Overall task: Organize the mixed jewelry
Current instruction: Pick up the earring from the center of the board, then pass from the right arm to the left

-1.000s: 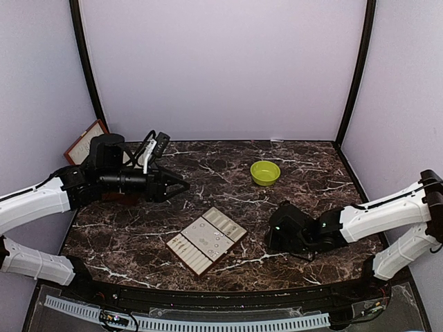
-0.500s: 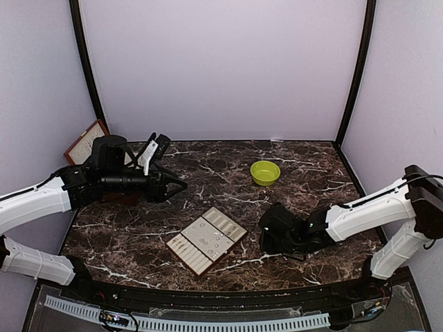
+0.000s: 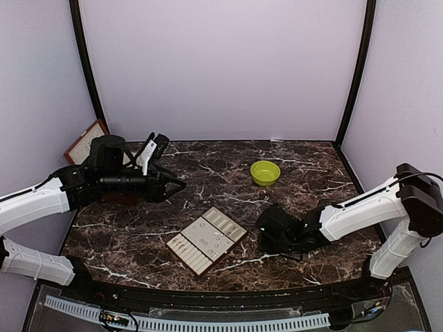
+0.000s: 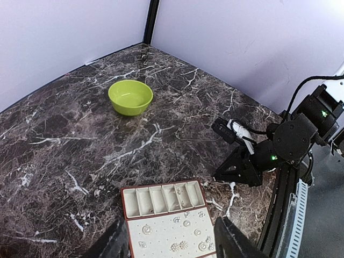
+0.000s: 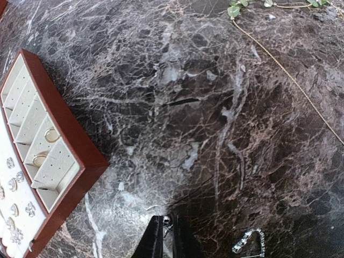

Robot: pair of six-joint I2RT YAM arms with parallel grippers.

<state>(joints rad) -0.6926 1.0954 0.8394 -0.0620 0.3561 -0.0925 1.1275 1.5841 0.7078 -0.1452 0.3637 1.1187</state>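
Observation:
The mixed jewelry lies partly in the cream tray (image 3: 206,240), as studs (image 4: 185,247) on the flat pad and rings (image 5: 45,137) in the compartments. More lies loose on the marble: a thin chain (image 5: 290,75) and a silvery looped piece (image 5: 248,241). My right gripper (image 5: 168,236) is low on the table just right of the tray, shut on a tiny silvery stud (image 5: 168,223). In the top view the right gripper (image 3: 261,234) is all black. My left gripper (image 4: 172,244) hangs open high above the table and holds nothing; from above, the left gripper (image 3: 181,185) is at the left.
A lime-green bowl (image 3: 265,172) stands at the back right; the left wrist view shows the bowl (image 4: 130,97) with nothing visible inside. A reddish-brown box lid (image 3: 86,142) leans against the left wall. A small green leafy piece (image 5: 236,8) lies by the chain's far end.
The right arm has slid left toward the tray and its jaws have narrowed onto the tiny stud. The left arm has hardly moved.

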